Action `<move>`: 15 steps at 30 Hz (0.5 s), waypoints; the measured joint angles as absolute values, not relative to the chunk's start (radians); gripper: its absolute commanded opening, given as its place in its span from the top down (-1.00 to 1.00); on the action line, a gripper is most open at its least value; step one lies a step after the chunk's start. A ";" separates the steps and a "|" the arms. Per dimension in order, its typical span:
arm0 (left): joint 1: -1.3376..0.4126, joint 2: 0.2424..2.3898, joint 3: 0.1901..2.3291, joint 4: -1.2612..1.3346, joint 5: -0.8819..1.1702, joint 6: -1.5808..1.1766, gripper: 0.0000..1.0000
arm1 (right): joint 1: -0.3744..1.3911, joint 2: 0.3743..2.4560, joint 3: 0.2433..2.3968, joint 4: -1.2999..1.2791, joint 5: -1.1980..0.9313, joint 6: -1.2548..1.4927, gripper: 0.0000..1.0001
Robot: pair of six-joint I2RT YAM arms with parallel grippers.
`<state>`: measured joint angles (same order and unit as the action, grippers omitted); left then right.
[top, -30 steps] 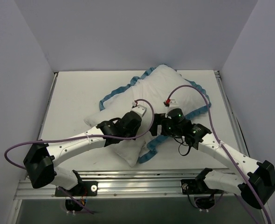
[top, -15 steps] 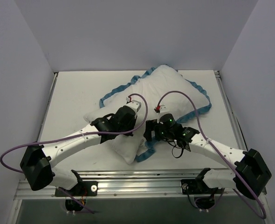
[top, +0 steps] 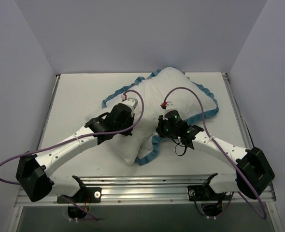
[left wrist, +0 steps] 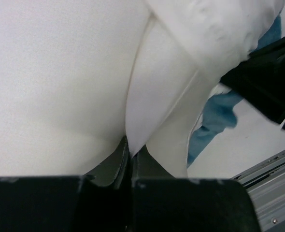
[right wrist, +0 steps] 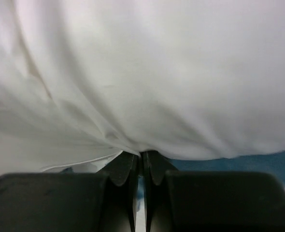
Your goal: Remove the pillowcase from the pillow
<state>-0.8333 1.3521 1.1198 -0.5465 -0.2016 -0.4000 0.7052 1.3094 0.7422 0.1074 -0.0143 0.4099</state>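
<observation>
Robot lab test cell — white table between plain pale walls, aluminium rail along its near edge.

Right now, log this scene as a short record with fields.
pillow: white, lying diagonally on the table, under both arms
pillowcase: blue ruffled edge showing round the pillow; not off yet
left gripper: shut on a white fold
right gripper: shut on white cloth just above the blue ruffle, likely the pillowcase
</observation>
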 measured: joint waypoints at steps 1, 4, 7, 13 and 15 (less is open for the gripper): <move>-0.820 1.340 1.121 -0.553 -0.199 -0.400 0.95 | 0.681 1.309 0.757 0.098 -0.009 0.412 1.00; -0.777 1.286 1.131 -0.597 -0.198 -0.399 0.95 | 0.575 1.309 0.797 0.041 0.016 0.421 1.00; -0.750 1.235 1.150 -0.666 -0.194 -0.398 0.95 | 0.468 1.309 0.850 -0.022 0.035 0.440 1.00; -0.726 1.119 1.179 -0.799 -0.157 -0.398 0.95 | 0.268 1.309 0.946 -0.096 -0.012 0.525 1.00; -0.719 1.074 1.179 -0.831 -0.143 -0.402 0.95 | 0.218 1.309 0.958 -0.116 -0.040 0.555 1.00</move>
